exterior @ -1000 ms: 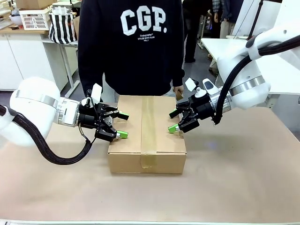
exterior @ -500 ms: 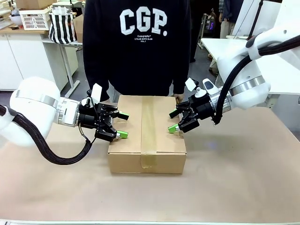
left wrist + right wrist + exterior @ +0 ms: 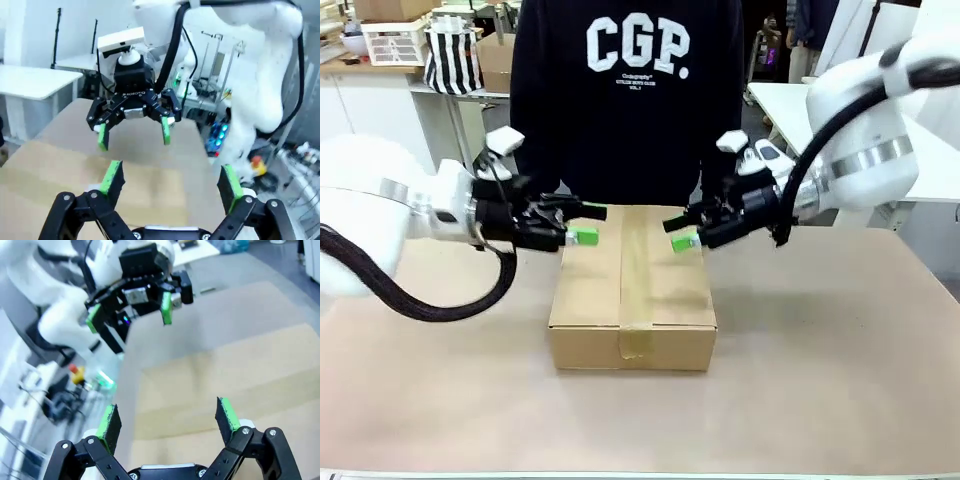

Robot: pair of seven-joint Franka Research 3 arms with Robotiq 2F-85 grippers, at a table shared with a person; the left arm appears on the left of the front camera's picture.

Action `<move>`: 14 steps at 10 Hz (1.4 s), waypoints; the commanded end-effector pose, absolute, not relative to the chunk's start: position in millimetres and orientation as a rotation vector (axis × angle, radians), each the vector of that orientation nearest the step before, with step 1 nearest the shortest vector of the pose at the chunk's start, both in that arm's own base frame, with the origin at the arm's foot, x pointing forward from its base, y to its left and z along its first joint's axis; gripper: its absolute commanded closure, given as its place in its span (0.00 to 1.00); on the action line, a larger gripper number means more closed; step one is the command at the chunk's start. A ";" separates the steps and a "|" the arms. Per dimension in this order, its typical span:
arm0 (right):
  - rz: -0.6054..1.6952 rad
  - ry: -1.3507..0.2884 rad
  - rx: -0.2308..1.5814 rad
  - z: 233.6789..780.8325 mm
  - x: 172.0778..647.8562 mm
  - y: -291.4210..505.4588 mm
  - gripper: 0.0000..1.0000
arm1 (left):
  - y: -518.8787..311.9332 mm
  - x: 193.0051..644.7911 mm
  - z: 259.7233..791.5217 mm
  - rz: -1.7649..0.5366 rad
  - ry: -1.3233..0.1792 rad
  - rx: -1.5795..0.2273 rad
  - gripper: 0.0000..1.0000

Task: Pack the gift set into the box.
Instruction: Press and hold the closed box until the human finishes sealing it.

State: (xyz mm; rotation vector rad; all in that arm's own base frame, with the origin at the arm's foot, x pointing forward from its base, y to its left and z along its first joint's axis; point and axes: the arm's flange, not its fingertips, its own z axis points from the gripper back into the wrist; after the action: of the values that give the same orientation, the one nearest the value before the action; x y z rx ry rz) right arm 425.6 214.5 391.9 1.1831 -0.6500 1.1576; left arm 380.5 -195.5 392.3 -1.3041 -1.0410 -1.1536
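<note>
Both grippers are hovering with jaws apart above the box: the left gripper over its far left, the right gripper over its far right. Its flaps are lying shut and taped, so packing looks finished; next likely calls for backing clear.

Brown paper covered the table. White cabinet stood back left, holding a white basket and striped bag. White desk back right.
</note>
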 end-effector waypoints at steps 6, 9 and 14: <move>0.410 -0.462 1.262 479.0 356.2 121.8 0.00 | -120.6 316.8 440.5 -0.273 -0.455 -1.612 0.00; 0.242 -0.746 1.224 467.2 340.6 30.1 0.00 | -75.1 291.5 420.1 -0.015 -0.319 -1.606 0.00; 0.290 -0.648 1.192 482.4 360.4 41.8 0.00 | -84.1 391.1 440.9 -0.054 -0.375 -1.581 0.00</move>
State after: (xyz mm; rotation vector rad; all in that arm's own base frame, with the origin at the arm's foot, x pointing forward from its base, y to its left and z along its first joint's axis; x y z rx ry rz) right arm 362.3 42.0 480.7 1.1890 -0.6623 0.2912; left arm 391.4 -81.5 439.3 -1.5733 -0.3424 -0.0406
